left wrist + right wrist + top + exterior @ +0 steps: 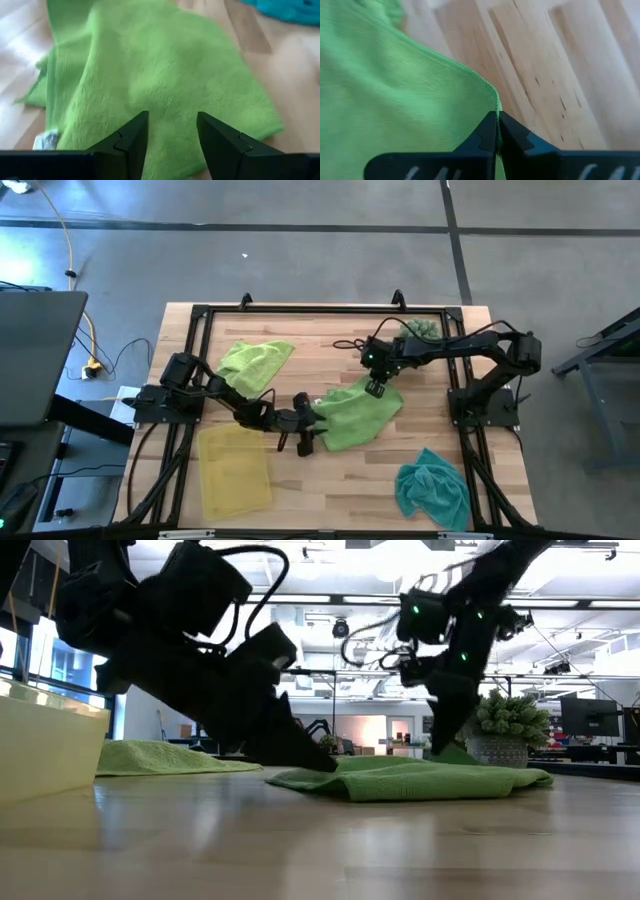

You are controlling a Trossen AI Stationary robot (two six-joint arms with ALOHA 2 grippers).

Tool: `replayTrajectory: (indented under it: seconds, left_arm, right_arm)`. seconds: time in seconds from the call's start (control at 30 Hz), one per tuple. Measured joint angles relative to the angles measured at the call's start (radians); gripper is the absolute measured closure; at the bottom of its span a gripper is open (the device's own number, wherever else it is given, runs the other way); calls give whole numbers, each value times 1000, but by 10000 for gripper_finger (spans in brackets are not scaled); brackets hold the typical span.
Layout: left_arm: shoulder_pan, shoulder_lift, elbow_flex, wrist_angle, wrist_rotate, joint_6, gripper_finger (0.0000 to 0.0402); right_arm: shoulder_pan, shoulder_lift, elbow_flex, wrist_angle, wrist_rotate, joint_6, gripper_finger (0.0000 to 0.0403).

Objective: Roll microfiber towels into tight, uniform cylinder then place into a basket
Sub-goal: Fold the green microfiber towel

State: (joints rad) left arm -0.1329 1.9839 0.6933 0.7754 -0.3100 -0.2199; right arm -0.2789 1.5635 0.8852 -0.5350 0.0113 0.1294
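Observation:
A lime green microfiber towel (355,415) lies rumpled at mid-table. My right gripper (377,388) is shut on its far edge, also seen in the low view (447,740). My left gripper (312,428) stands open at the towel's left edge, with cloth (165,75) spread ahead of its fingers. A second lime towel (255,360) lies at the far left. A teal towel (432,490) is crumpled at the near right. The yellow basket (235,470) sits flat at the near left. My left gripper comes slanting down from the table's left. One fingertip (322,764) meets the towel's left edge (300,777), which lies on the table. Nothing is pinched between the open fingers. My right gripper pinches the towel's hemmed far edge at a corner (492,100) between its two fingertips. The fingers point steeply down from above. That edge (455,752) is raised a little while the remaining cloth lies on the table.
A spiky green plant in a pot (420,330) stands at the far right, close behind my right arm. A black frame (300,310) runs around the wooden table. Bare wood (330,490) lies between the basket and the teal towel.

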Motion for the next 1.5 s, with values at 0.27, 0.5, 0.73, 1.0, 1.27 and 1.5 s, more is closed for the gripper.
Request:
replayTrajectory:
  seconds: [0.27,0.5,0.73,1.0,1.27,1.5]
  left_arm:
    - [1,-1,59,40,-71,32,245]
    - [2,-3,198,44,-234,159,245]
    - [10,-4,306,31,-322,299,245]
    - [37,-5,330,-72,-304,214,245]
    - [17,-5,330,-376,-184,-37,245]
    - [-44,-5,330,-564,-132,-245,245]
  right_arm:
    - [109,-1,218,-245,23,-61,402]
    - [242,-2,382,-452,121,-125,403]
    - [383,-2,510,-578,223,-214,403]
    - [522,-2,623,-648,305,-293,403]
    - [574,-2,696,-747,417,-244,403]
    - [559,-2,705,-784,433,-208,403]
